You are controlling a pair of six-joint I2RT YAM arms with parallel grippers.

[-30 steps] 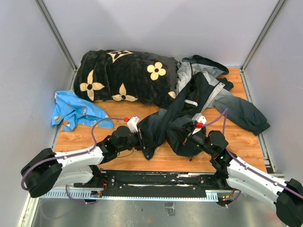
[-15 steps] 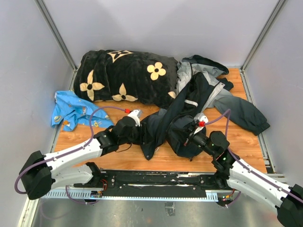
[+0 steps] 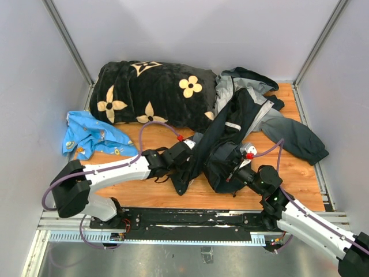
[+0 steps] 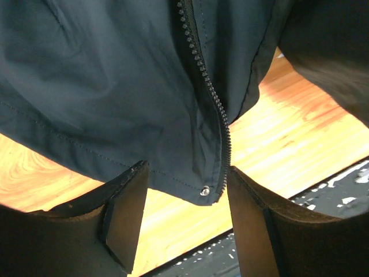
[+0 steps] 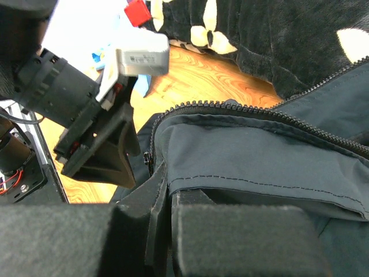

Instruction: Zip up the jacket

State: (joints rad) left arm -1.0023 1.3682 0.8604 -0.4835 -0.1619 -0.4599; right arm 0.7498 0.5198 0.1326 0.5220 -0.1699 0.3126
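Blue cloth [image 3: 92, 135] at the left of the wooden table [image 3: 305, 179], flowered black blanket [image 3: 155, 95] behind, left gripper [image 4: 187, 173] with fingers apart astride the hem and zipper [image 4: 210, 98] of the jacket [image 3: 230, 135], heaped centre-right against the blanket, right gripper [image 5: 170, 199] clamped on its dark front fold

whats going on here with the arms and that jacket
Two robot arms are working on a dark jacket crumpled on the table. The right gripper is shut on a fold of it; the left gripper has open jaws straddling the hem corner where one zipper row ends. The zipper is not yet joined.
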